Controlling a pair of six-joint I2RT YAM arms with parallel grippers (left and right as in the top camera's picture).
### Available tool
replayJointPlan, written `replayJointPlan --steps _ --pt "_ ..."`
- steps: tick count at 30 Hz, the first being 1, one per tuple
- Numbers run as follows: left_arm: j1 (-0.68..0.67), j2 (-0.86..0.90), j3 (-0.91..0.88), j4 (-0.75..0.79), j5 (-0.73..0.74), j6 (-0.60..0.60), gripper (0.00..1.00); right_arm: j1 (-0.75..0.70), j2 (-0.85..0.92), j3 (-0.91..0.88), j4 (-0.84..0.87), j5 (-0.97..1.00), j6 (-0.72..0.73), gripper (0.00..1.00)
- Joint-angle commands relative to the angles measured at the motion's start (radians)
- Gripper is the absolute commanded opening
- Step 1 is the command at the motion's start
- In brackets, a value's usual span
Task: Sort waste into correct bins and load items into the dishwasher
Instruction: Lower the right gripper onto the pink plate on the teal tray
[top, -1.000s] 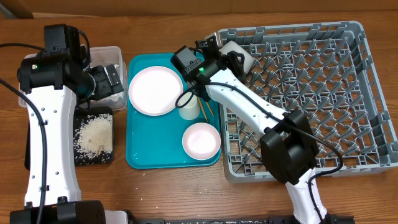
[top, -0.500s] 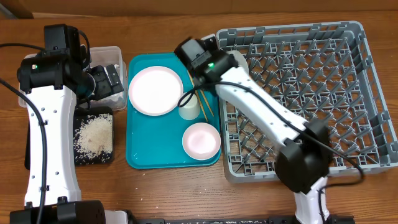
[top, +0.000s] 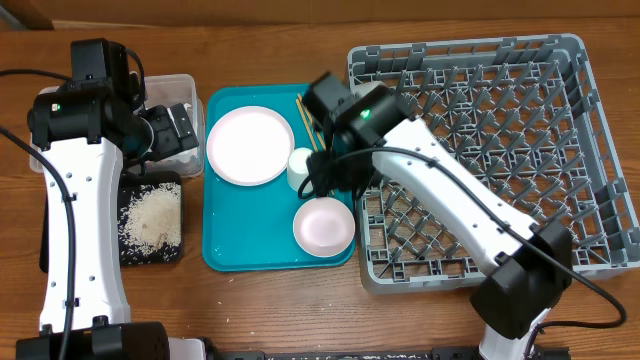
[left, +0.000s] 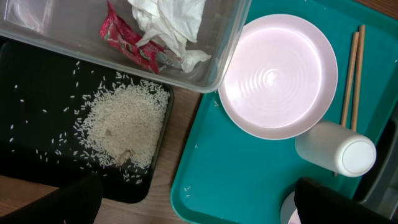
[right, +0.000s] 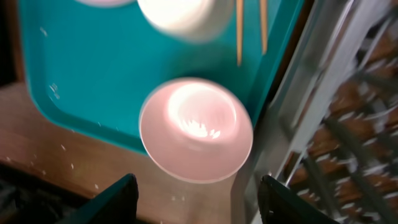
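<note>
Right gripper (right: 196, 190) has swung from the dish rack (top: 520, 120) back over the teal tray (right: 81, 74), jaws apart (empty), above the white bowl (right: 196, 127), likely the next load

Finding no readable text, label, brand, number or sign in any view. Seeing only crinkled red and silver on the snack wrapper (left: 127, 42), with nothing legible there.
</note>
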Motion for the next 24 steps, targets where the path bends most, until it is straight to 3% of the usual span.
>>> replayJointPlan --steps 1,5,10,16,24 --pt "0.004 -0.002 0.011 0.001 -0.01 0.009 1.0 0.035 -0.003 -0.1 0.034 -0.077 0.088 0.59" --pt "0.004 -0.002 0.011 0.001 -0.01 0.009 1.0 0.087 -0.003 -0.235 0.17 -0.021 0.16 0.43" --pt "0.004 -0.002 0.011 0.001 -0.01 0.009 1.0 0.149 -0.003 -0.365 0.342 0.079 0.254 0.34" --pt "0.004 -0.002 0.011 0.001 -0.01 0.009 1.0 0.172 -0.002 -0.479 0.507 0.08 0.278 0.31" --pt "0.004 -0.002 0.011 0.001 -0.01 0.009 1.0 0.217 -0.002 -0.48 0.615 0.004 0.276 0.31"
